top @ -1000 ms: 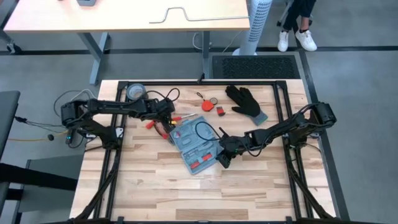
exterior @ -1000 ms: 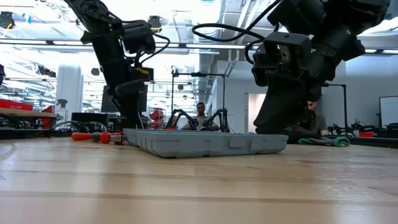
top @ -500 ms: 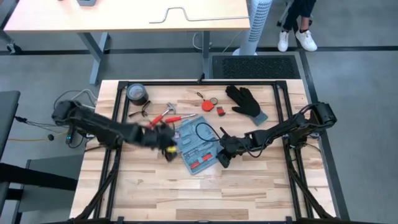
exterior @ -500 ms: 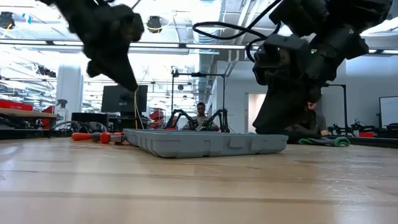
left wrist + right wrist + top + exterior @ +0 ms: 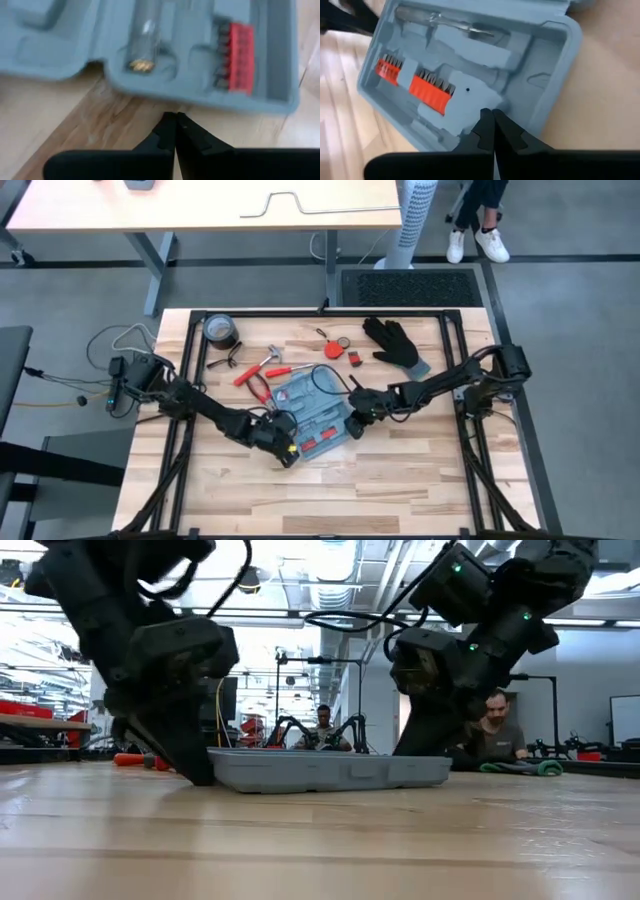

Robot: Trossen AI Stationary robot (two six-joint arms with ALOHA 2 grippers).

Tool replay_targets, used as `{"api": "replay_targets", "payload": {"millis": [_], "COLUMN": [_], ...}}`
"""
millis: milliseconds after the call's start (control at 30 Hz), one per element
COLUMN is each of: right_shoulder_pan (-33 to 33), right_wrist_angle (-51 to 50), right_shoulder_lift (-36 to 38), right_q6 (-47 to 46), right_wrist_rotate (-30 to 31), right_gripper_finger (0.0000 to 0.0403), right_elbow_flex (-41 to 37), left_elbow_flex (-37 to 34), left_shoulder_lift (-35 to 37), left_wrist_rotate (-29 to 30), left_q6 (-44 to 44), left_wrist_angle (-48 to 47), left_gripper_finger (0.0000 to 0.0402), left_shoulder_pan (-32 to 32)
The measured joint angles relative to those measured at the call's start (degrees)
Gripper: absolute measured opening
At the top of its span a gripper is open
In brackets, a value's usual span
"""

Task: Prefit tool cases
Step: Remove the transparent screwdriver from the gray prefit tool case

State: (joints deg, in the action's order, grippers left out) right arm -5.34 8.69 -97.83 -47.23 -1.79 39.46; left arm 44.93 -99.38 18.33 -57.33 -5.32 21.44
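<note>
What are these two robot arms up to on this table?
They are working on an open blue-grey tool case lying flat on the wooden table. The left gripper is down at the table by the case's near left corner, fingers shut. The right gripper sits at the case's right edge, fingers also shut. Neither is holding anything. Loose hand tools, a tape roll and a black glove lie behind.

Wooden slatted tabletop [image 5: 400, 480] framed by black rails. At far left corner, a dark tape roll [image 5: 219, 330]; nearby, small dark-handled pliers [image 5: 223, 363] and red-handled pliers [image 5: 262, 368]. Toward far right, a black glove with grey cuff [image 5: 394, 344], beside a small red block [image 5: 354, 359] and orange round tags [image 5: 333, 345]. Beyond, a pale wooden desk [image 5: 200, 205] and seated person [image 5: 497, 730].
</note>
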Motion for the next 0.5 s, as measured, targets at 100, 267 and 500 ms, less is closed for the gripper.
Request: {"api": "replay_targets", "payload": {"millis": [100,267,500], "right_shoulder_pan": [-2.9,-8.7,-13.0], "right_wrist_angle": [0.0,-0.7,-1.8], "right_shoulder_lift": [-0.4,-0.1,1.7], "right_q6": [-2.4,-6.8,-12.4], "right_wrist_rotate": [0.0,0.2,4.2], "right_gripper_finger": [0.0004,0.0002,0.0007], "right_elbow_flex": [-0.1,-0.3,-0.3], "left_elbow_flex": [0.0,-0.2,0.6], "left_shoulder_lift": [-0.1,-0.4,-0.5], "left_wrist_rotate": [-0.9,-4.7,-5.5], "left_q6": [2.2,6.3,7.2], "left_wrist_angle": [0.9,4.7,6.0], "left_gripper_finger": [0.0000,0.0000,0.0000], "left_shoulder_pan": [-1.9,-5.5,-6.2]}}
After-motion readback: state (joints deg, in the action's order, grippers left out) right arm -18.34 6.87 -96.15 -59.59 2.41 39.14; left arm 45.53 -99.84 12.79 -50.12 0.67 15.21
